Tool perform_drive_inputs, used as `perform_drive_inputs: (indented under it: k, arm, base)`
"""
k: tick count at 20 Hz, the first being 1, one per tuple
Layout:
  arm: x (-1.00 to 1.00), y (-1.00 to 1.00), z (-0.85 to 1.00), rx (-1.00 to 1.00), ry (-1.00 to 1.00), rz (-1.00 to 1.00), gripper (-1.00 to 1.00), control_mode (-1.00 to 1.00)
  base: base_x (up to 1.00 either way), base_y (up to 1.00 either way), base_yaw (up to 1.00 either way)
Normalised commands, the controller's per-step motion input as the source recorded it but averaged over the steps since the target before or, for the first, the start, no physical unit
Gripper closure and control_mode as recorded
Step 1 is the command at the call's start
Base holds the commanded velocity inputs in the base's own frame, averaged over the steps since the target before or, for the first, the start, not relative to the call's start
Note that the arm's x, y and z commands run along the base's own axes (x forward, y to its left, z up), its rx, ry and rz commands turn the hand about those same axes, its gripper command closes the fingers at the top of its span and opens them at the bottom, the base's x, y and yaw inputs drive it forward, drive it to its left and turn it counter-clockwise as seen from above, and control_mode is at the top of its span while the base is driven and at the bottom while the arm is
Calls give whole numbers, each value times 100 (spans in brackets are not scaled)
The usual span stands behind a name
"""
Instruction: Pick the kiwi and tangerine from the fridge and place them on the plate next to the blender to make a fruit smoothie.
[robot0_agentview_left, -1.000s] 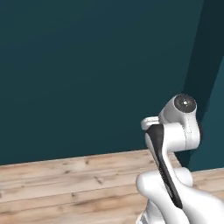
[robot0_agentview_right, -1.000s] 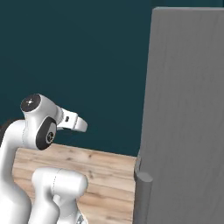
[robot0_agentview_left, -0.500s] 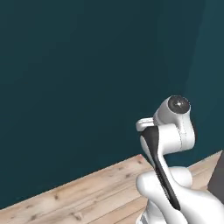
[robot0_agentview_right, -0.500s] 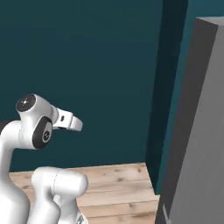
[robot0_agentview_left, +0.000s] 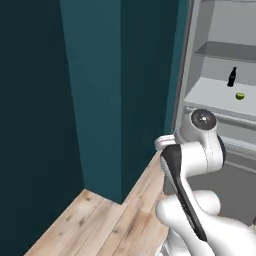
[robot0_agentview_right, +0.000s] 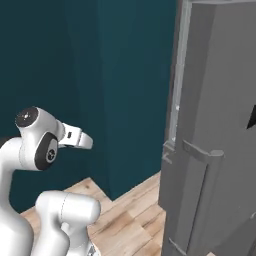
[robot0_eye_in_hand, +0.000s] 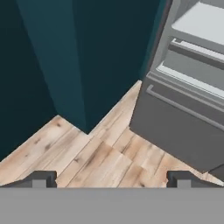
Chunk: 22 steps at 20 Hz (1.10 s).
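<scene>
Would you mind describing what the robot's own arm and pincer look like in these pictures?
The arm is glossy white, built of rounded, bulbous links. A dark grey band runs down one link, and the joint ends carry round dark caps with a small pale centre. In the right base view the white hand juts out as a short block with small dark marks. The pincer has two small, dark grey, blocky tips. No cables show.
</scene>
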Motion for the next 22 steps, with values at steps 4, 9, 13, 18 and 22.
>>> perform_drive_inputs:
  k: [4,9,13,18,22]
  arm:
    - [0,0,0,0,0,0,-100,100]
    - [0,0,0,0,0,0,-100,100]
    - [0,0,0,0,0,0,-100,100]
    - [0,0,0,0,0,0,-100,100]
    - [0,0,0,0,0,0,-100,100]
  base:
    - [67,23,-68]
    - [50,0,-36]
    - [28,0,-5]
    - [90,20,-51]
    - [100,56,-45]
